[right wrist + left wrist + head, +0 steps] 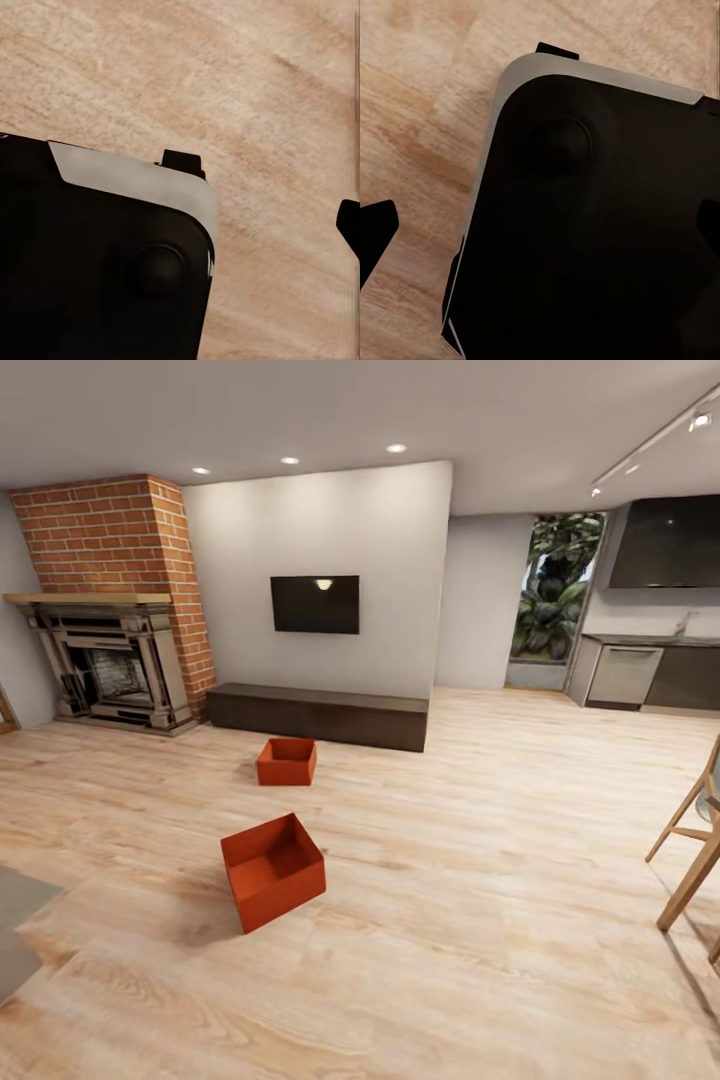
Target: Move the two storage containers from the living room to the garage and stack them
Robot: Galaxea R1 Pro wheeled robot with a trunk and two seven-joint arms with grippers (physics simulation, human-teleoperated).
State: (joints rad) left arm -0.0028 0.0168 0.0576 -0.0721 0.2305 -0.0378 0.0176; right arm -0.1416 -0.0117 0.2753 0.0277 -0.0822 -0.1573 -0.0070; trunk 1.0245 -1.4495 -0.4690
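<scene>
While the long dark low bench [318, 716] serves as reference, two orange-red open-top boxes are noted: one [287, 761] just before it, another [273, 870] farther out; finger spread cannot be told.

Light wood-plank floor [480, 880] runs wall to wall. Red brick chimney [120, 535] at far left, with a wooden mantel and a dark fireplace [110, 670] below it. White wall panel [330, 530] carries a black TV [315, 604]; a long dark low bench [318, 714] sits against its base. Glass door [555, 600] beyond shows green foliage. Kitchen cabinets [650, 675] far right. Wooden chair legs [690, 840] at right edge. Recessed ceiling lights [289, 460] are lit. Grey rug corner [15, 920] at left edge.
</scene>
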